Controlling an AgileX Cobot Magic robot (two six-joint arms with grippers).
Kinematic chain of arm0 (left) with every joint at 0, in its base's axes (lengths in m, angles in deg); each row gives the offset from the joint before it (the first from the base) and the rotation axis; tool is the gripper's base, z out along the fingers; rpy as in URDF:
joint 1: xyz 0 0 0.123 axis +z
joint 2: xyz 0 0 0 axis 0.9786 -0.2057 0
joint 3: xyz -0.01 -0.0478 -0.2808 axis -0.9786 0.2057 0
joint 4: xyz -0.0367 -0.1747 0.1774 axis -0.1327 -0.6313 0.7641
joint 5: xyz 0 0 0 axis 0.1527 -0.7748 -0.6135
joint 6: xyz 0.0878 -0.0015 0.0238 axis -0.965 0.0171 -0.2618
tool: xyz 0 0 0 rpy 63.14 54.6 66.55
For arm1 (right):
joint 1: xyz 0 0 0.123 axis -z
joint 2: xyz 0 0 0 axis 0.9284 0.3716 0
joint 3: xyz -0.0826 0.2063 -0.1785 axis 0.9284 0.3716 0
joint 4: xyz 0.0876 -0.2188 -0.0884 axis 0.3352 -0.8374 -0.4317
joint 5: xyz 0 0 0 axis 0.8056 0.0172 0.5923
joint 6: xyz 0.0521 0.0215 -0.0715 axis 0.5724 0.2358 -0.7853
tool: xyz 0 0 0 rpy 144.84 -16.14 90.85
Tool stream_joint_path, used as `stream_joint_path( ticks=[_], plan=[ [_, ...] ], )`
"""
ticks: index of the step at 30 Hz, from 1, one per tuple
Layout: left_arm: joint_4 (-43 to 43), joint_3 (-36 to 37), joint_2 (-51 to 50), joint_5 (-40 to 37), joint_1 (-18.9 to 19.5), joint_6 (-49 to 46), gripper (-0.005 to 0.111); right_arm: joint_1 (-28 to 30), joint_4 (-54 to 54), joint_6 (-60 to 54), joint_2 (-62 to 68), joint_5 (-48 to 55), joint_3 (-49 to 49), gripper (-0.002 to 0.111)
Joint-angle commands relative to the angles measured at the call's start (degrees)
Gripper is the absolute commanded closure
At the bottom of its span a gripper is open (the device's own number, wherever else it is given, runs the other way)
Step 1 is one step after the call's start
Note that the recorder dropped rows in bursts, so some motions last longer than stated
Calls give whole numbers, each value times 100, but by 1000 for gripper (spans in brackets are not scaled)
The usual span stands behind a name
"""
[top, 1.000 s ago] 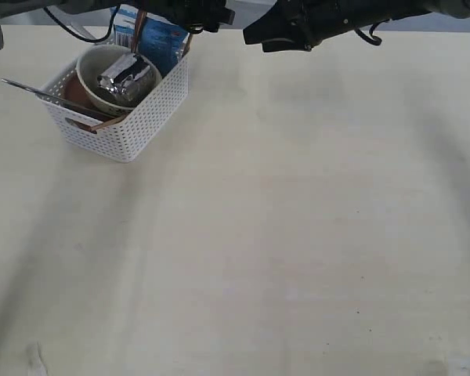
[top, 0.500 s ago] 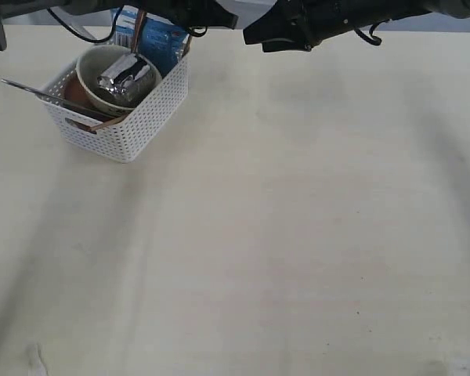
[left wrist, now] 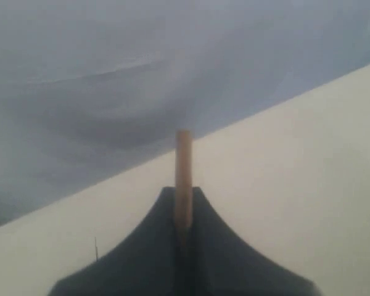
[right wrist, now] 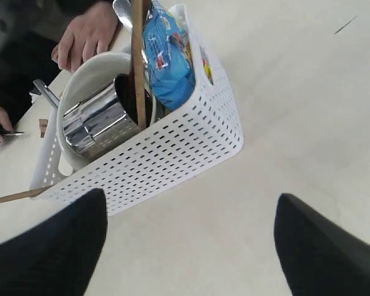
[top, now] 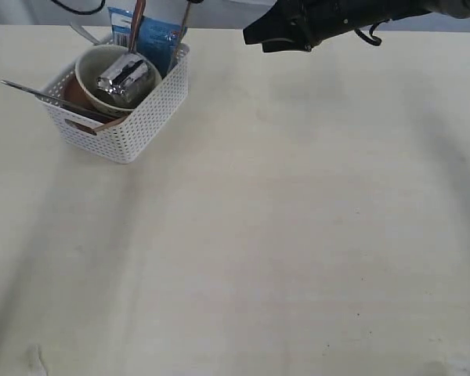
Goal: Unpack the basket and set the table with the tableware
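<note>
The white basket stands at the table's far left corner. In it are a cream bowl with a steel cup lying inside, a reddish-brown plate and a steel utensil poking out leftwards. One brown chopstick stands upright, its low end in the basket. My left gripper is shut on its top and is out of the exterior view. My right gripper hangs open beside the basket, holding nothing.
A blue snack packet leans at the back of the basket. A dark reddish handle stands beside it. A second brown stick lies over the basket's rim. A person's hands rest behind the basket.
My left arm has risen out of the top of the exterior view, keeping hold of the chopstick. The right arm has barely moved.
</note>
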Motion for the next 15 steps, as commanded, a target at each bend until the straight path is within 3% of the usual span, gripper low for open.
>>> stream_joint_path(
  ticks=[1, 11, 15],
  plan=[
    [40, -19, 412, -220, -13, -26, 106, 35, 153, 9, -78, 66, -35, 37],
    [-75, -19, 1135, -985, -13, -8, 106, 124, 269, 47, -356, 110, -103, 37],
    [-669, -19, 1263, -1285, 93, -8, 107, 57, 281, 70, -630, 110, 62, 37]
  ],
)
